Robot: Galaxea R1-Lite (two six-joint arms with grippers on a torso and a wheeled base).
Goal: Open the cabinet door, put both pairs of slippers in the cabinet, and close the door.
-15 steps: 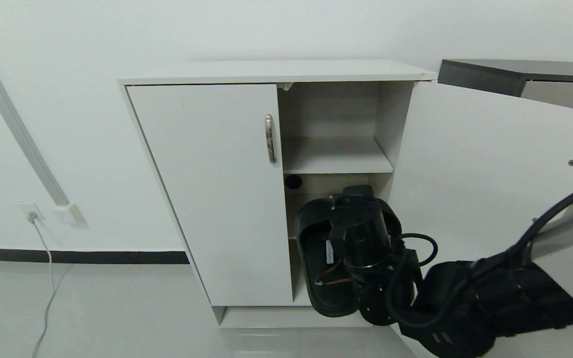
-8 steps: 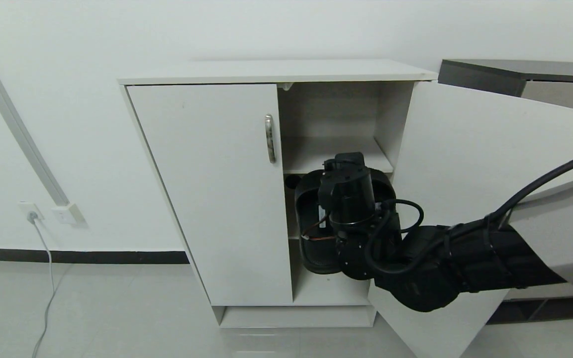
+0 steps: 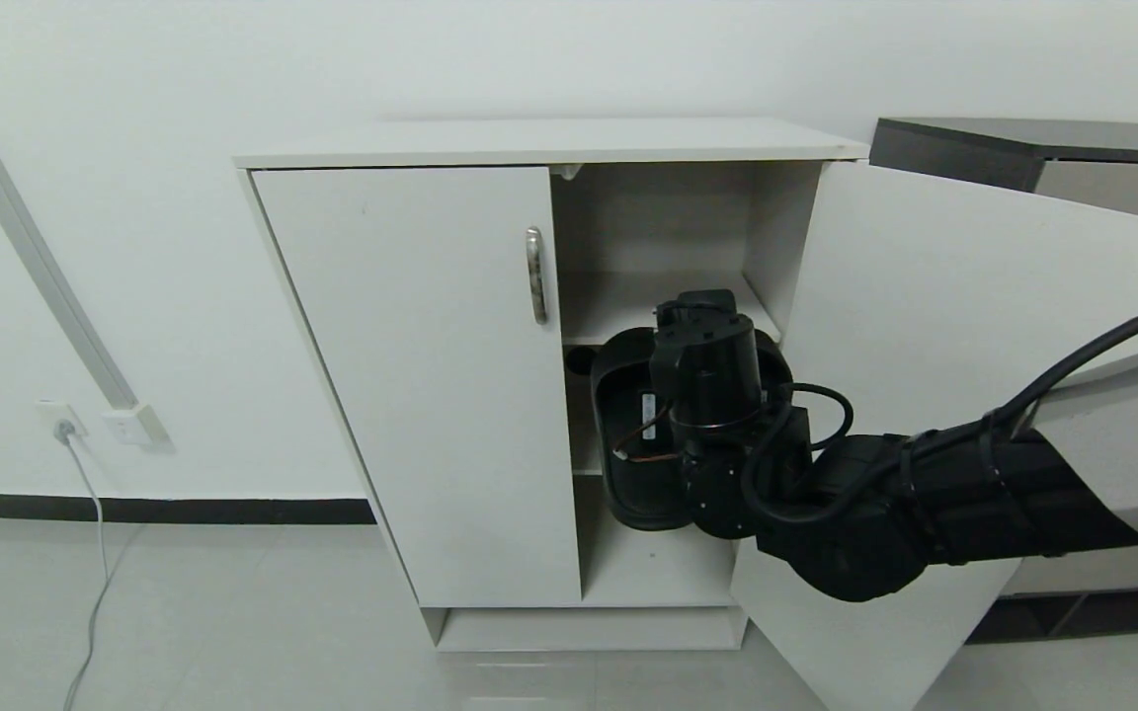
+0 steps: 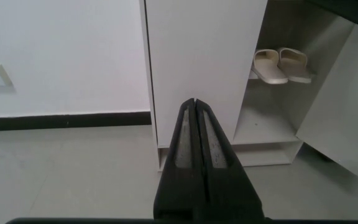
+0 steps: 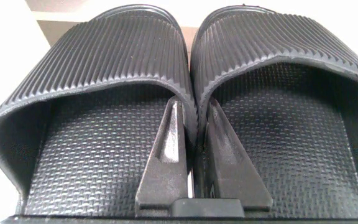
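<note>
The white cabinet (image 3: 411, 375) stands with its right door (image 3: 934, 326) swung open and its left door shut. My right gripper (image 5: 194, 149) is shut on the pair of black slippers (image 5: 185, 81), pinching their inner walls together. In the head view the black slippers (image 3: 628, 434) hang in front of the middle shelf opening, partly behind my right wrist. A beige pair of slippers (image 4: 283, 65) lies on the lower middle shelf. My left gripper (image 4: 195, 109) is shut with nothing in it, held low in front of the cabinet.
A dark-topped cabinet (image 3: 1033, 148) stands to the right, behind the open door. A wall socket (image 3: 60, 423) with a cable trailing to the floor sits to the left. The upper shelf (image 3: 663, 311) is bare. Tiled floor (image 4: 73, 168) lies in front.
My right arm lifted the black slippers from the cabinet's bottom up to the middle shelf level, then drifted slightly right and up. The doors have not moved.
</note>
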